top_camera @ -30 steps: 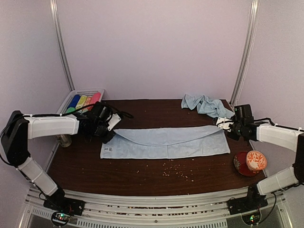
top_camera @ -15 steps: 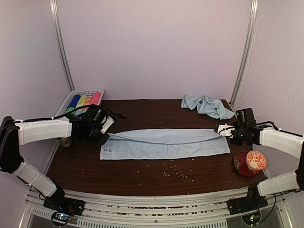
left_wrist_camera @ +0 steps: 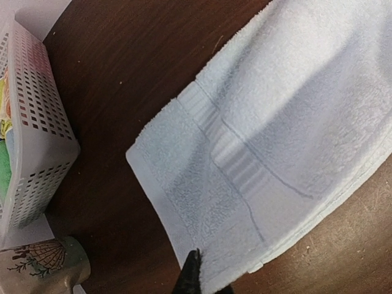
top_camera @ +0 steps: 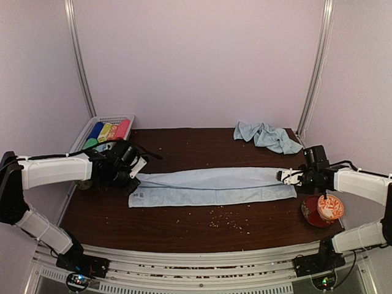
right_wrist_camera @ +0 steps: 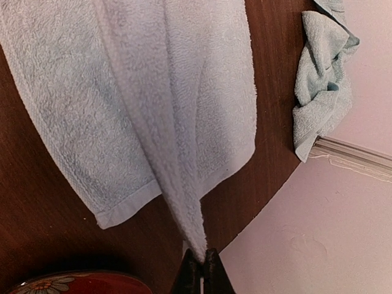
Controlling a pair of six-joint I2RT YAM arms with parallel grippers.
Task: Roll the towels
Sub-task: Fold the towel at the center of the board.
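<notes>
A long pale-blue towel [top_camera: 208,185] lies folded lengthwise across the middle of the table. My left gripper [top_camera: 136,177] is shut on its left end, low over the wood; in the left wrist view the dark fingertips [left_wrist_camera: 195,269] pinch the towel's [left_wrist_camera: 275,135] corner. At the right end, my right gripper [top_camera: 283,176] is shut on a pulled-up ridge of the towel [right_wrist_camera: 122,92], which runs into the closed gripper [right_wrist_camera: 202,257]. A second pale-blue towel [top_camera: 266,136] lies crumpled at the back right corner, also visible as the crumpled towel [right_wrist_camera: 318,79] in the right wrist view.
A white perforated basket [top_camera: 92,125] with coloured rolls stands at the back left; the basket [left_wrist_camera: 37,141] is close to my left hand. A patterned mug [left_wrist_camera: 43,269] sits beside it. A red flowered bowl [top_camera: 323,209] rests near the right edge. Crumbs [top_camera: 223,217] dot the front of the table.
Both grippers have come toward the near side and lower, carrying the towel's far edge over it. The raised arc of cloth has flattened into a narrow fold.
</notes>
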